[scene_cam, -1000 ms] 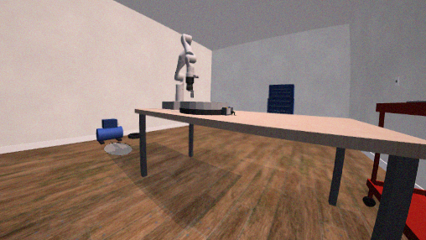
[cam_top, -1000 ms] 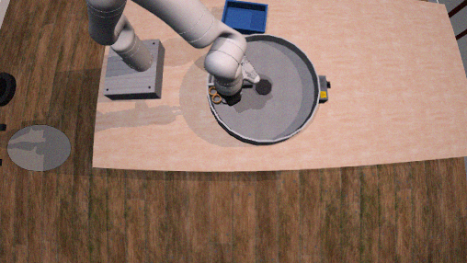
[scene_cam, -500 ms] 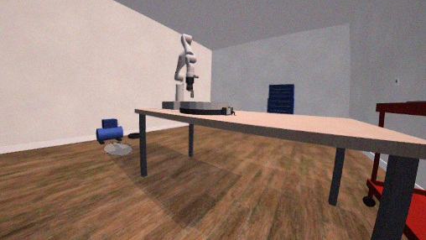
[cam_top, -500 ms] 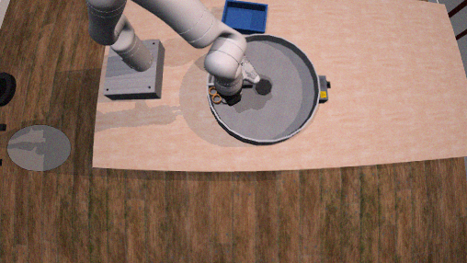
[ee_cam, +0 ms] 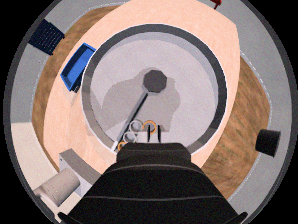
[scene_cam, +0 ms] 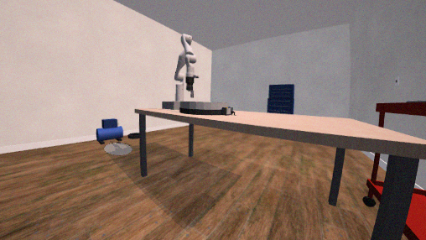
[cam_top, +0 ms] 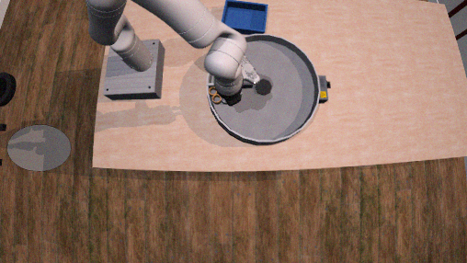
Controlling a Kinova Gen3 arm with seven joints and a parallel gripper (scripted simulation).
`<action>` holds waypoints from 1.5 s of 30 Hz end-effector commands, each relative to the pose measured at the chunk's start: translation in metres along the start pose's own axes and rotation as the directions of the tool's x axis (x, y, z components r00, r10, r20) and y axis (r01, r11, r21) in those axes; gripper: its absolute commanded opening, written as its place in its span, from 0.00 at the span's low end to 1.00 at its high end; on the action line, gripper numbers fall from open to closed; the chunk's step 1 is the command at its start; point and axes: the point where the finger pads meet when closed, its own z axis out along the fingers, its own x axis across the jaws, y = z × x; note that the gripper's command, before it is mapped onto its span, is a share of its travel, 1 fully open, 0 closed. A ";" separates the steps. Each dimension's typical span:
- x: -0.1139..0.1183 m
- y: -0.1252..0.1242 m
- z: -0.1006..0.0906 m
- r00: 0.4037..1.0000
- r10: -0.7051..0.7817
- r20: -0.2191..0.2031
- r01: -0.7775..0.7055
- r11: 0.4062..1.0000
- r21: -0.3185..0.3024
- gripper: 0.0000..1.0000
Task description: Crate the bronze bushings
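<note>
The grey turning table lies in the middle of the table top. At its left rim lie bronze bushings, partly hidden by my wrist in the top view, with pale silvery bushings right beside them. My gripper hangs above this cluster, well clear of the disc. Its fingers stand partly open with nothing between them. The blue crate stands just behind the turning table and looks empty.
A dark hub sits at the disc's centre, with a thin bar running from it to the rim. A small drive box is at the disc's right side. My arm's base block stands to the left.
</note>
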 end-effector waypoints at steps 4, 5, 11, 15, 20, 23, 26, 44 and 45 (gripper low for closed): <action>0.000 0.001 0.014 1.000 0.002 0.000 -0.002 1.000 0.000 0.40; 0.000 0.001 0.014 1.000 0.002 0.000 -0.002 1.000 0.000 0.40; 0.000 0.001 0.014 1.000 0.002 0.000 -0.002 1.000 0.000 0.40; 0.000 0.001 0.014 1.000 0.002 0.000 -0.002 1.000 0.000 0.40; 0.001 0.001 0.026 1.000 0.003 0.000 -0.003 1.000 0.000 0.40; 0.001 0.001 0.029 1.000 0.004 0.000 -0.004 1.000 0.000 0.40; 0.001 0.001 0.029 1.000 0.004 0.000 -0.004 1.000 0.000 0.40; 0.001 0.002 0.043 1.000 0.006 0.000 -0.006 1.000 0.000 0.40; 0.001 0.002 0.043 1.000 0.006 0.000 -0.006 1.000 0.000 0.40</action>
